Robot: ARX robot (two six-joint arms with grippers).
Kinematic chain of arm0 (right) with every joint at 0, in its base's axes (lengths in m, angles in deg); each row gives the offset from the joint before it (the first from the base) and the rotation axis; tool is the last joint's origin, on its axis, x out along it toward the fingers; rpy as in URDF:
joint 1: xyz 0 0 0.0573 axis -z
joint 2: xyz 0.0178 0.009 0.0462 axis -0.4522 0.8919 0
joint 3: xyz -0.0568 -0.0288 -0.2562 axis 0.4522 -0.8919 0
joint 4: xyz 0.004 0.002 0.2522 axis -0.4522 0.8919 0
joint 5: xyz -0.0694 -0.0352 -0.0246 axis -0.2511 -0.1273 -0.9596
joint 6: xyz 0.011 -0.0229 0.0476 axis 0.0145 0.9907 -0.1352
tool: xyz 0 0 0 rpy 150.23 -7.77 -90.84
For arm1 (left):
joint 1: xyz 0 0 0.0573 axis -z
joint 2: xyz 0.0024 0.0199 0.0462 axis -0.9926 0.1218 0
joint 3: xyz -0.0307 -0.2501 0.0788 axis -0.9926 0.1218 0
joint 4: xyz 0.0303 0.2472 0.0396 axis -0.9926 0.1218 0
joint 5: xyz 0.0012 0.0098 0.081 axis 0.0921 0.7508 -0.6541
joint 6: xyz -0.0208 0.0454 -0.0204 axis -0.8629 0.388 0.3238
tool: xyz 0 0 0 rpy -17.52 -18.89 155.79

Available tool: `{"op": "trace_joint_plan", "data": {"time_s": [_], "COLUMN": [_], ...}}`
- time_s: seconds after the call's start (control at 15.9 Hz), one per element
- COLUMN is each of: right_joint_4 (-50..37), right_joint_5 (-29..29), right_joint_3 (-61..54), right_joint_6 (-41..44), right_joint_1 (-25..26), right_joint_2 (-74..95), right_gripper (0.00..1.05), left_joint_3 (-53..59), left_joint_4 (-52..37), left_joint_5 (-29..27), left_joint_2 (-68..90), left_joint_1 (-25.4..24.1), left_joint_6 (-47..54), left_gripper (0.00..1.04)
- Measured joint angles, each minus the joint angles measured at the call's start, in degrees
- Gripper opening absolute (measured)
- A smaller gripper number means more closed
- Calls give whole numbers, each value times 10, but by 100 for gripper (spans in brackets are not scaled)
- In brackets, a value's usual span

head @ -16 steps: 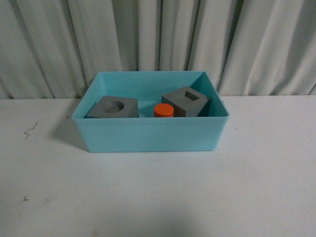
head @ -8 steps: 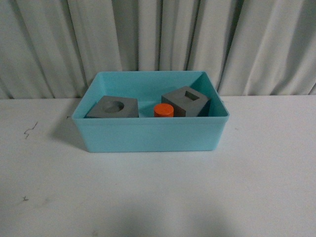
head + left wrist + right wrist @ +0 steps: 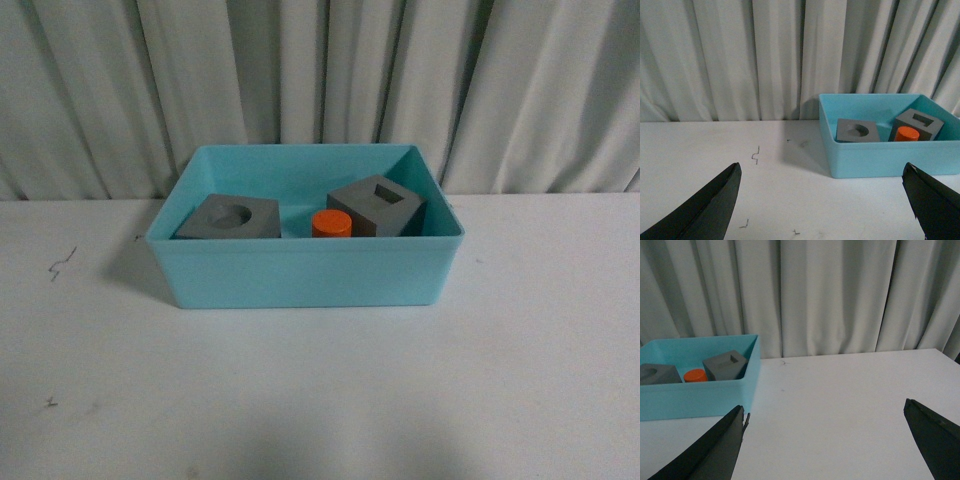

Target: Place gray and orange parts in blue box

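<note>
Three parts already lie inside the blue box [image 3: 305, 270] near the table's back edge: a gray cube with a round recess [image 3: 229, 217] toward its left wall, an orange cylinder [image 3: 331, 224] mid-box, and a gray cube with a square recess [image 3: 377, 206] toward its right wall. They look rigid, matte and probably light; flat cube faces would suit a pinch. Both the left gripper [image 3: 822, 200] and right gripper [image 3: 825, 440] stand wide apart, empty, above bare table. Nothing but the right gripper, now opened, differs from the earlier pictures.
</note>
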Motion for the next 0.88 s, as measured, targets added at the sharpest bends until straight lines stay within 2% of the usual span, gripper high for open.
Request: {"op": "trace_joint_plan", "data": {"time_s": [0.88], "right_joint_4": [0], "right_joint_5": [0], "right_joint_3": [0], "right_joint_6": [0], "right_joint_1": [0], "right_joint_2": [0], "right_gripper": [98], "left_joint_3": [0], "left_joint_4": [0], "left_joint_5": [0], "left_joint_2": [0], "left_joint_1": [0], "left_joint_6": [0], "left_gripper": [98]}}
